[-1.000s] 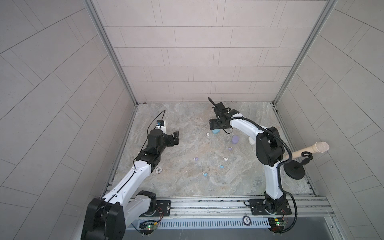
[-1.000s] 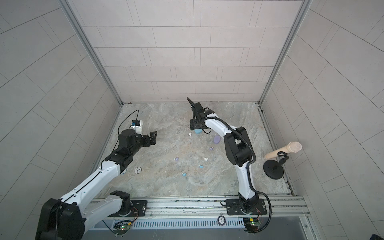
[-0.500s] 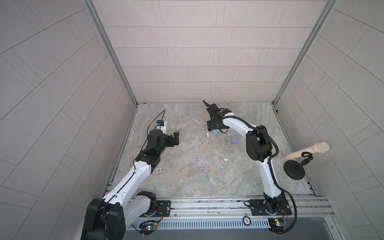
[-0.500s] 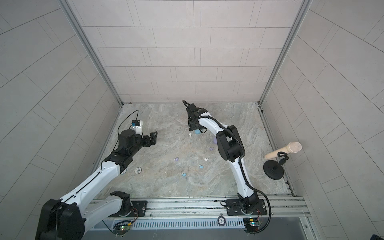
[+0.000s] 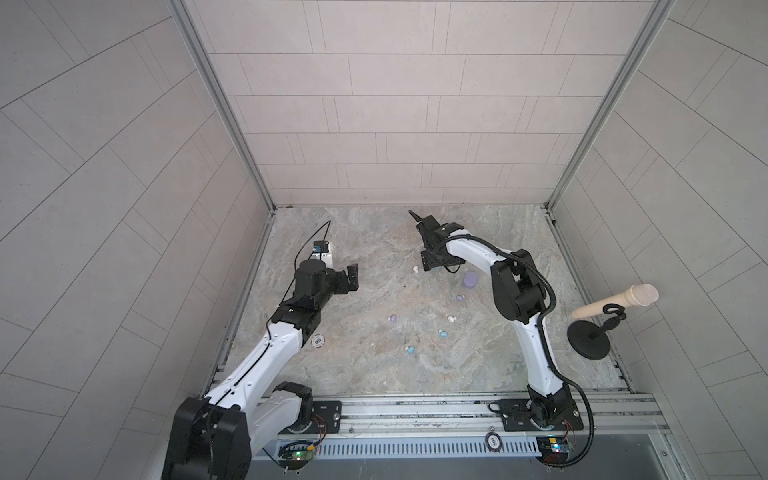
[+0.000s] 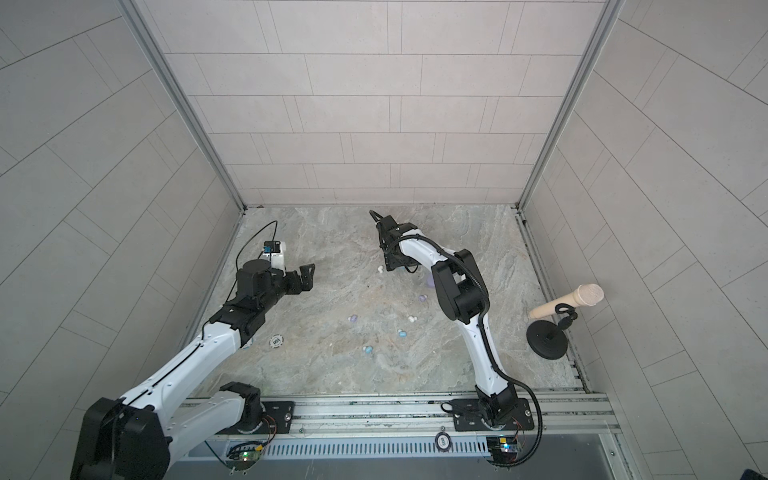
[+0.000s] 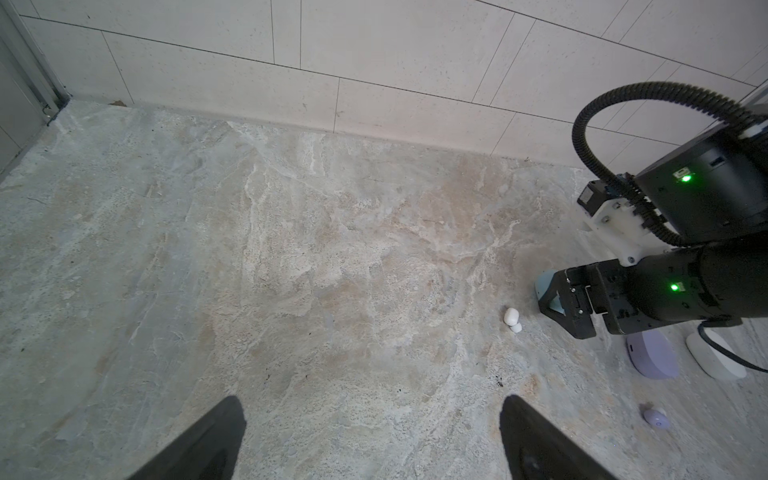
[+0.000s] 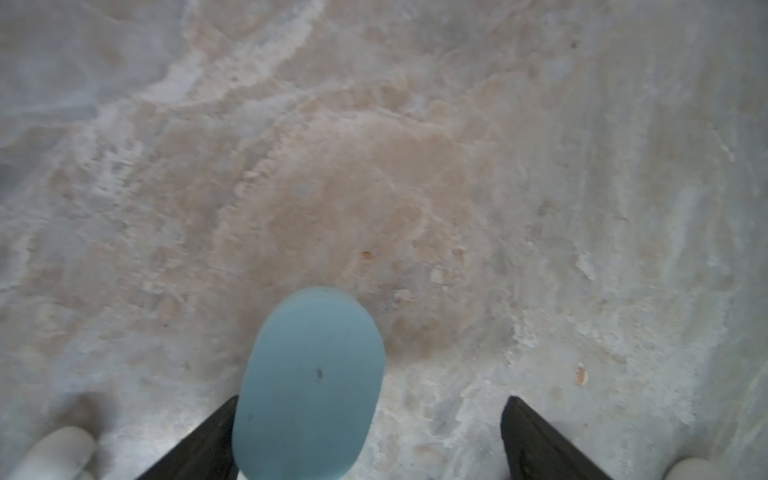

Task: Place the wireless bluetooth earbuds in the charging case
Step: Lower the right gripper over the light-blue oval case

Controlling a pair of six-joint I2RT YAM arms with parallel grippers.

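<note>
**Approach to light blue case [image 8: 309, 382], not yet gripped**

Right fingers [image 8: 536, 440] spread wide, empty, the case between them, just below frame centre in both top views. My judgement: close on case, then open it. Earbuds [image 5: 443, 333] lie loose on the worktop [image 5: 353, 249] mid-frame; white bud [image 5: 415, 269] just left of the case could get knocked. Left fingers [image 7: 199, 444] wide open, empty, mid-left. Lilac case [image 5: 470, 279] close right

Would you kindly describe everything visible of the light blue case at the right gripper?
The light blue case is a smooth, matte oval pebble, plastic by its look, with one tiny dark speck and no seam or opening showing. It lies on the marbled table between the fingers of the open right gripper, close against one of them; contact cannot be told. In a top view the gripper hides most of it.
</note>
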